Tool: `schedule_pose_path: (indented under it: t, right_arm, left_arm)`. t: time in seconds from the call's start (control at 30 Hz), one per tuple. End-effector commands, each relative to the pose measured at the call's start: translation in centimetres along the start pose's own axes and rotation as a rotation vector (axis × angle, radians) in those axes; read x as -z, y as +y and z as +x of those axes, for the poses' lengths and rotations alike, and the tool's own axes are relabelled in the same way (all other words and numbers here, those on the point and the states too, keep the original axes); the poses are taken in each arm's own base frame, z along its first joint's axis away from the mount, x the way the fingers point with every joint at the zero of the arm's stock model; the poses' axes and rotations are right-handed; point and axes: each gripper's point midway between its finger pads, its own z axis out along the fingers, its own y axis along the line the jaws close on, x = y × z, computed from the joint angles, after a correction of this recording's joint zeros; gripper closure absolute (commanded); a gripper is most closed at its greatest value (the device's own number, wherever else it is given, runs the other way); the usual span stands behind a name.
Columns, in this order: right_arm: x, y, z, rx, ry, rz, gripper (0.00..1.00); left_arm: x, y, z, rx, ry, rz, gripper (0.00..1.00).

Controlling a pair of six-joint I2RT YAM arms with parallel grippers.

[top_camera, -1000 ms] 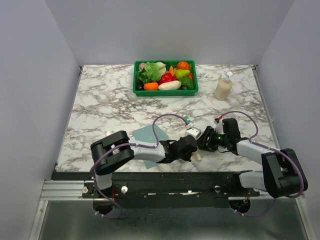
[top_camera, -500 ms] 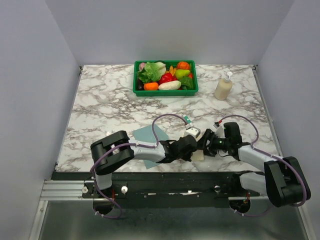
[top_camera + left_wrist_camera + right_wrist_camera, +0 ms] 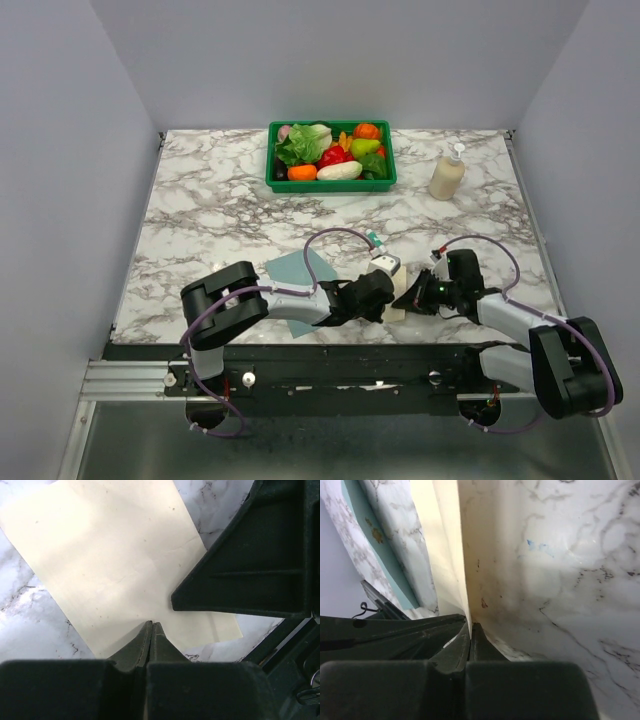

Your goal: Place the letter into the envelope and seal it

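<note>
The cream letter (image 3: 398, 300) is held between both grippers near the table's front edge. In the left wrist view the letter (image 3: 115, 565) spreads out past my left gripper (image 3: 151, 625), whose jaws are together over its near edge. My right gripper (image 3: 471, 626) is shut on the letter (image 3: 450, 555), which rises edge-on from its tips. In the top view the left gripper (image 3: 384, 299) and right gripper (image 3: 412, 296) almost touch. The teal envelope (image 3: 298, 268) lies flat to the left, partly under the left arm; its gold mark (image 3: 376, 532) shows in the right wrist view.
A green basket (image 3: 330, 184) of toy vegetables stands at the back centre. A soap bottle (image 3: 447, 172) is at the back right. The right gripper's black body (image 3: 250, 565) crowds the left wrist view. The table's front edge runs just below both grippers.
My right gripper has moved slightly toward the table's front edge to the letter and closed on its edge. The left arm and the envelope have stayed where they were.
</note>
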Motion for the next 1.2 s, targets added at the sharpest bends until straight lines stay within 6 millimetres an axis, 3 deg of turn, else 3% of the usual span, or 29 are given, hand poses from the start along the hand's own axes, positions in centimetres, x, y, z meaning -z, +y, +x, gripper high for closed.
schedule_pose_path:
  t: [0.0, 0.1, 0.2, 0.23, 0.37, 0.43, 0.47, 0.53, 0.6, 0.63, 0.73, 0.83, 1.0, 1.17]
  right_arm:
    - [0.1, -0.9, -0.2, 0.030, -0.026, 0.048, 0.99]
    - [0.7, -0.3, -0.6, 0.075, -0.054, 0.035, 0.99]
    - [1.9, 1.2, -1.4, 0.169, -0.096, 0.010, 1.00]
    - [2.3, 1.8, -1.5, 0.205, -0.104, -0.010, 0.99]
    - [4.7, 5.8, -2.0, 0.378, -0.157, -0.135, 0.99]
    - [6.3, 8.7, -1.7, 0.483, -0.162, -0.243, 0.99]
    - [6.8, 9.5, -1.4, 0.509, -0.155, -0.278, 0.99]
    - [8.2, 11.8, -0.4, 0.575, -0.131, -0.385, 0.99]
    - [9.7, 14.2, 0.5, 0.634, -0.107, -0.502, 0.99]
    - [10.4, 15.0, 0.8, 0.659, -0.107, -0.540, 0.99]
    - [12.5, 17.5, 1.5, 0.726, -0.112, -0.641, 0.99]
    - [14.3, 19.3, 2.2, 0.767, -0.098, -0.720, 0.99]
    - [16.0, 21.1, 2.6, 0.788, -0.081, -0.788, 0.99]
    - [16.9, 22.0, 2.8, 0.803, -0.090, -0.813, 0.99]
  left_arm:
    - [1.5, 2.0, 1.4, -0.030, 0.058, -0.074, 0.85]
    - [4.0, 1.6, -1.7, -0.029, -0.013, -0.090, 0.69]
    - [7.4, 0.8, -5.9, -0.026, -0.122, -0.086, 0.50]
    - [9.0, 0.5, -7.9, -0.021, -0.175, -0.073, 0.49]
    - [13.3, 0.6, -12.1, -0.034, -0.285, -0.048, 0.40]
    - [15.6, 0.5, -13.7, -0.042, -0.330, -0.013, 0.36]
    - [16.3, 1.2, -14.5, -0.058, -0.349, -0.015, 0.35]
    - [18.9, 0.4, -16.0, -0.079, -0.397, 0.073, 0.30]
    - [20.5, 1.0, -17.3, -0.094, -0.452, 0.104, 0.23]
    - [22.2, 0.3, -17.8, -0.098, -0.482, 0.173, 0.21]
    - [24.5, 1.1, -18.8, -0.065, -0.551, 0.234, 0.14]
    - [25.7, 0.3, -18.4, -0.047, -0.578, 0.332, 0.09]
    - [26.5, -2.8, -17.3, -0.023, -0.584, 0.553, 0.05]
    - [26.6, -4.3, -16.9, -0.015, -0.580, 0.664, 0.01]
